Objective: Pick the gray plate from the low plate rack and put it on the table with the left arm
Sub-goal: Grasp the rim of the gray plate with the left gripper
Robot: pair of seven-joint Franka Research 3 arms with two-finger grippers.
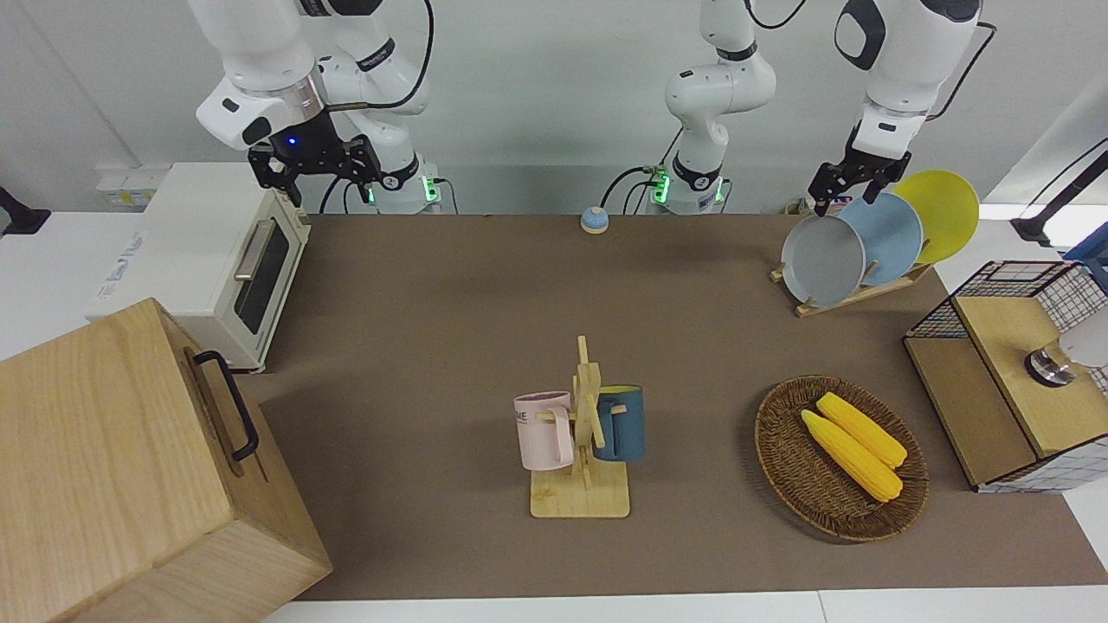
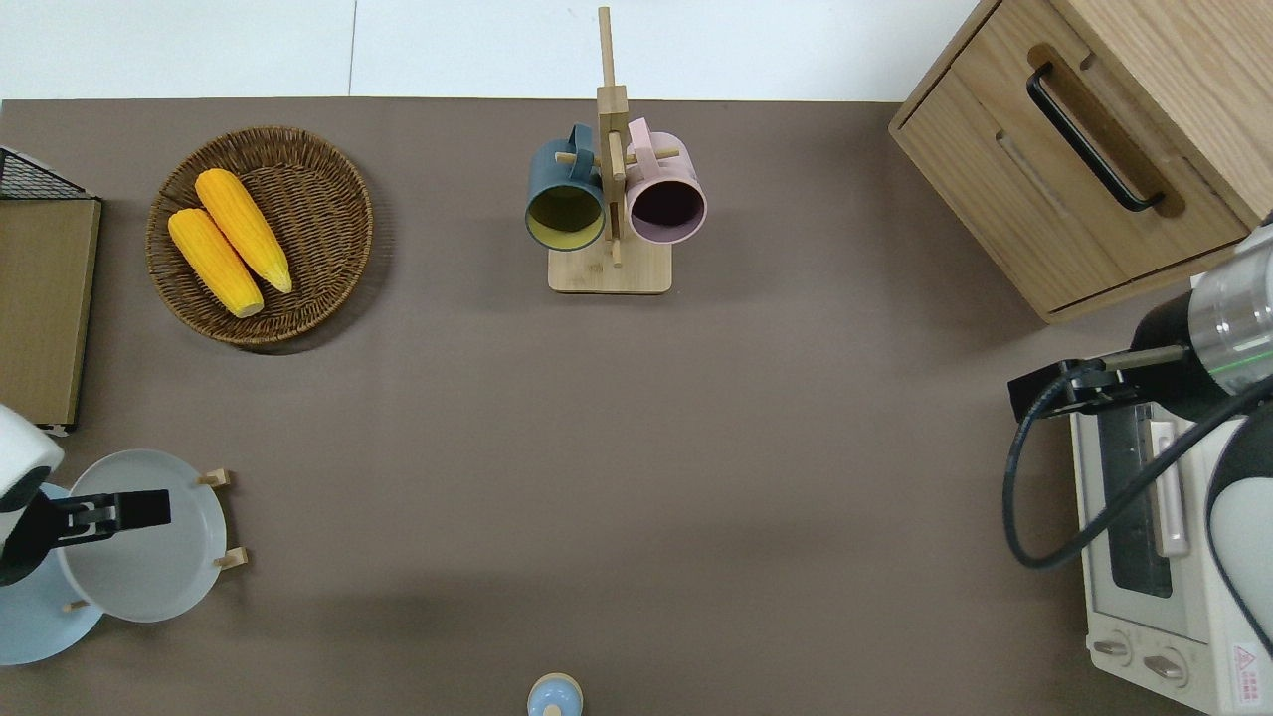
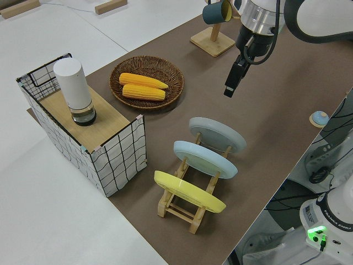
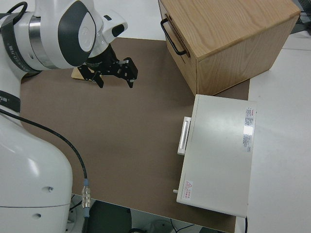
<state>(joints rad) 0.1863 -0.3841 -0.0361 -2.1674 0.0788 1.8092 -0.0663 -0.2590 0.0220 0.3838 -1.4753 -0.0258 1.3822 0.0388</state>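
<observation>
Three plates lean in the rack [image 3: 185,207]: yellow, blue, then the gray plate [image 2: 149,542] farthest from me. My left gripper [image 2: 134,510], fingers open, hangs over it; right arm parked.

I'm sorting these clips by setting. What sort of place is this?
Probably a lab's mock kitchen: two robot arms at a brown-matted table set with a toaster oven, a mug tree and a low plate rack.

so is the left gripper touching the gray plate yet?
Apart. The left side view shows the left gripper in the air, well above the gray plate, which leans in the low plate rack; brown table shows between them.
</observation>
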